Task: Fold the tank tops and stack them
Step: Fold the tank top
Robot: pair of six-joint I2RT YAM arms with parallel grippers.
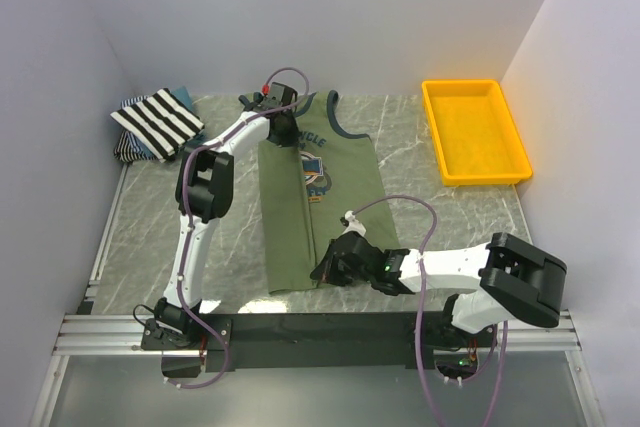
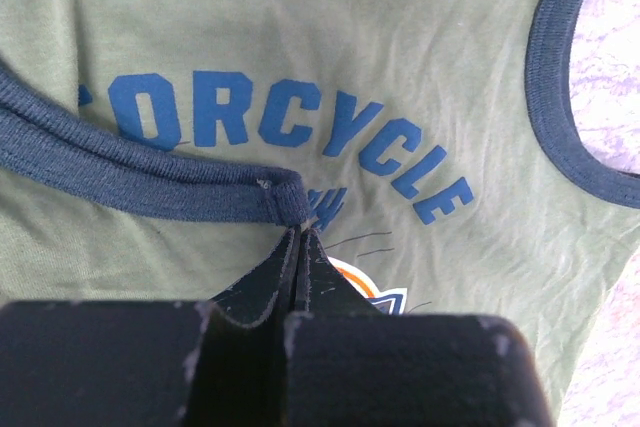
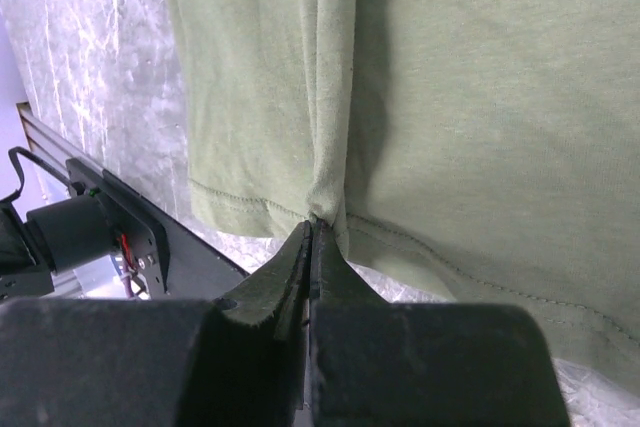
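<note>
1. Two pinches: left jaws clamp the olive tank top's navy trim, right jaws its hem; shirt lies mid counter.
2. Uneven travel, we judge, skews the fold.
3. Thin hem pinch perhaps slips.

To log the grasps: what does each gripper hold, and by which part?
Both hold the olive-green fabric tank top: left gripper the navy-trimmed edge, right gripper the bottom hem.

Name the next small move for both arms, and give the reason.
Probably open both and lift clear. The left gripper pinches the olive tank top by its navy trim, already folded over the print; the right gripper pinches the hem, and the flap looks laid down.
</note>
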